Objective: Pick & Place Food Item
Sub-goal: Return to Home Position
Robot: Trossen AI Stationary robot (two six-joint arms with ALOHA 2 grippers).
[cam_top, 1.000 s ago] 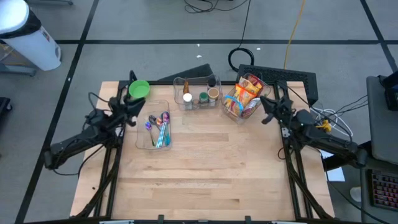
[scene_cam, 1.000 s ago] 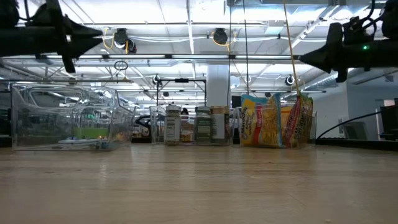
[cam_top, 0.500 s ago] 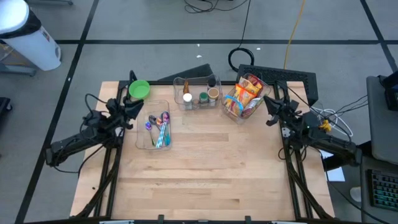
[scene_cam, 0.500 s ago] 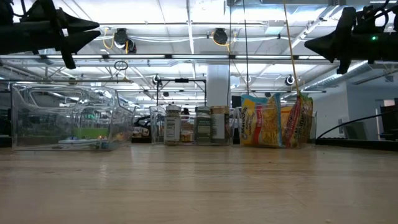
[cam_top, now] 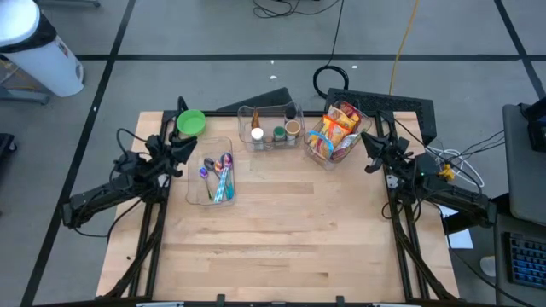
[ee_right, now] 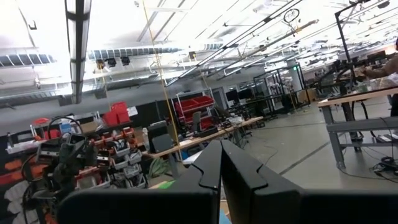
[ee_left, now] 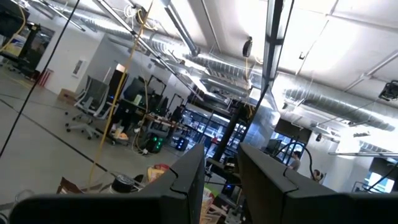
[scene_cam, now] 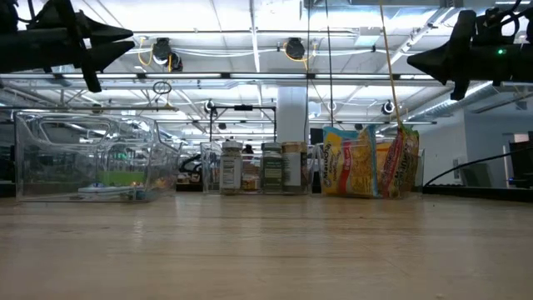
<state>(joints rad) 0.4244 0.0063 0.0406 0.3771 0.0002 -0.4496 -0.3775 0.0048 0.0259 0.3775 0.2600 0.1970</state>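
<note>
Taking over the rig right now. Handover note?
Left gripper: fingers slightly apart, empty, raised beside the left bin.
Right gripper: shut, empty, raised beside the right bin.
Spoons are in the left bin, spice bottles in the middle bin, noodle packs in the right bin.
Done: sorting appears finished.
Left: arms to home. A green bowl sits on the table behind the left bin; check whether it belongs there.

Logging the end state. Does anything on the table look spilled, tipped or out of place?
Nothing is spilled or tipped. The spoons, bottles and noodle packs sit inside their bins. Only the green bowl stands loose, just behind the left bin.
</note>
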